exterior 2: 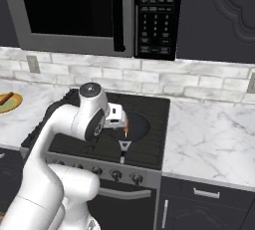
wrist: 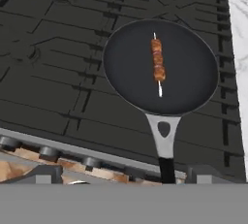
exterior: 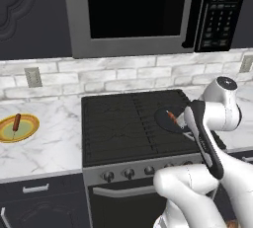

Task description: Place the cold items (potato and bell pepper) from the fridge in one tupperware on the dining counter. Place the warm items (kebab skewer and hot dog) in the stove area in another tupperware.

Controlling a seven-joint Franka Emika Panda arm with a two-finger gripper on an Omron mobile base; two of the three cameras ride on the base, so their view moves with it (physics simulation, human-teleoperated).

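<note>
Left base view: arm bent over the right half of the stove (exterior: pixel 128 123), wrist hanging above a dark pan (exterior: pixel 170 120) on the right burners. Skewer (exterior: pixel 171 117) just visible as an orange sliver in the pan, partly behind the arm. Far left on the table (exterior: pixel 49 143), a yellow plate (exterior: pixel 19 128) carrying the hot dog (exterior: pixel 16 122), well apart from the stove. Best left for a separate trip.

Right base view: gripper (exterior 2: pixel 122 119) poised above the pan (exterior 2: pixel 135 127), not touching anything. Skewer (exterior 2: pixel 126 124) lying in the pan just beside the fingers. Pan handle (exterior 2: pixel 122 150) pointing toward the stove front. Plate (exterior 2: pixel 9 101) at the left edge.

Hand view: jaws fully apart, tips (wrist: pixel 43 172) at the bottom, holding nothing. Skewer (wrist: pixel 158 64) lying flat near the pan's (wrist: pixel 193 72) middle, running roughly in line with the handle (wrist: pixel 164 143), meat on the upper part, bare stick at both ends. Probably best to move forward until centred over the meat, turn the wrist so the jaws straddle the stick crosswise, then descend straight and close on the meat, not the thin stick. Worth stopping short of the pan floor, and lifting clear of the rim before swinging away.
</note>
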